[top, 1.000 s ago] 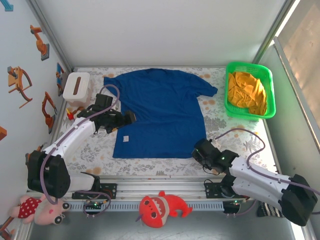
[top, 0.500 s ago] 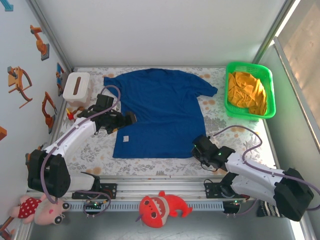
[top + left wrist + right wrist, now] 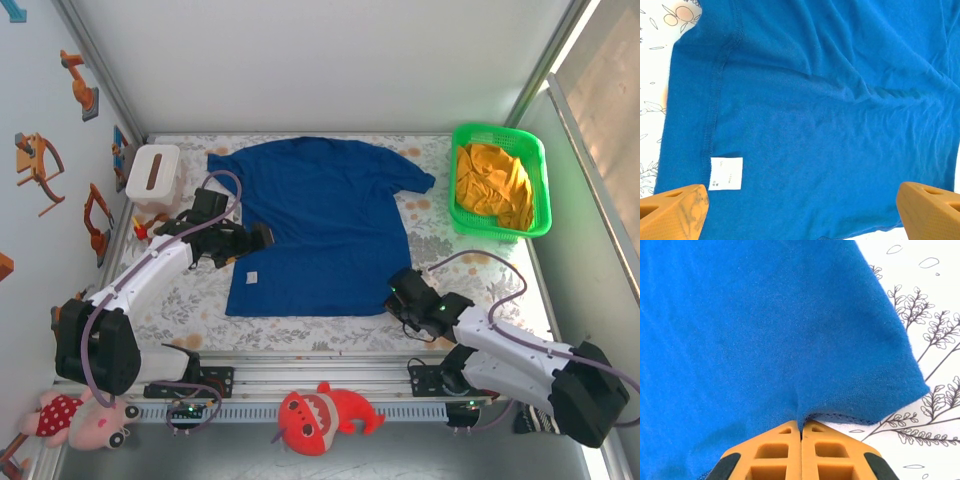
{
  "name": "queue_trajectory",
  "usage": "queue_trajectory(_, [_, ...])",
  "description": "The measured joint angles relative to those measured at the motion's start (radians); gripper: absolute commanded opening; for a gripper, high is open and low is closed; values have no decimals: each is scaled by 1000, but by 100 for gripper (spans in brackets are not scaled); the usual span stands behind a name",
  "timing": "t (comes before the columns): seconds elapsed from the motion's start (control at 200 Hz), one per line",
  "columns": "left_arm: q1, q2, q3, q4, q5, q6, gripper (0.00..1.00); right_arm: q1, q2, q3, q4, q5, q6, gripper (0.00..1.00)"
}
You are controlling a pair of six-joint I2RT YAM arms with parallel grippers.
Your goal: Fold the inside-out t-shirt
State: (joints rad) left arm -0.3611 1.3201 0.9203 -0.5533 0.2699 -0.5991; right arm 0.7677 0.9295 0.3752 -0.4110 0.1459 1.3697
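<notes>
While the left end effector [image 3: 802,212] gapes wide, the right end effector [image 3: 801,429] — clamped — pinches the t-shirt [image 3: 320,215].

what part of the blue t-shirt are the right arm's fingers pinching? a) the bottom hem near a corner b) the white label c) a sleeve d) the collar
a: in the right wrist view the right fingers meet on the stitched hem of the blue t-shirt, beside its corner.

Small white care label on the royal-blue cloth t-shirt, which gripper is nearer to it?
Left. The left gripper is open just above the small white care label; the right gripper is shut on the royal-blue cloth t-shirt at the opposite hem corner.
</notes>
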Motion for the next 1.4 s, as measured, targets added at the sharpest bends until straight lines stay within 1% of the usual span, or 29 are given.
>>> queue_trajectory(0.2, [-3, 0, 0, 0, 0, 0, 96, -1, -19, 3, -7, -1, -2, 0])
queue_trajectory(0.3, [-9, 0, 0, 0, 8, 6, 96, -1, -48, 32, -34, -4, -10, 0])
queue_trajectory(0.421, [-43, 0, 0, 0, 14, 40, 96, -1, -95, 71, -53, -2, -22, 0])
queue_trajectory(0.506, [-101, 2, 3, 2, 12, 75, 96, -2, -105, 80, -62, 2, -28, 0])
queue_trajectory(0.681, [-264, 36, 14, 44, 9, 160, 96, -5, -83, 80, -74, 1, -32, 0])
queue_trajectory(0.796, [-381, 93, 14, 80, -2, 216, 96, -5, -75, 79, -73, 2, -32, 0])
queue_trajectory(0.911, [-475, 160, 16, 103, -28, 264, 97, -5, -75, 64, -71, 2, -31, 0])
queue_trajectory(0.996, [-539, 214, 18, 119, -55, 295, 100, -5, -75, 47, -71, 2, -29, 0])
queue_trajectory(1.147, [-618, 305, 41, 138, -99, 327, 91, -5, -76, 18, -71, 2, -20, 0])
queue_trajectory(1.332, [-660, 371, 68, 168, -138, 342, 81, -5, -87, 8, -71, 2, -12, 0])
queue_trajectory(1.402, [-666, 385, 74, 178, -147, 346, 73, -5, -90, 7, -71, 2, -9, 0])
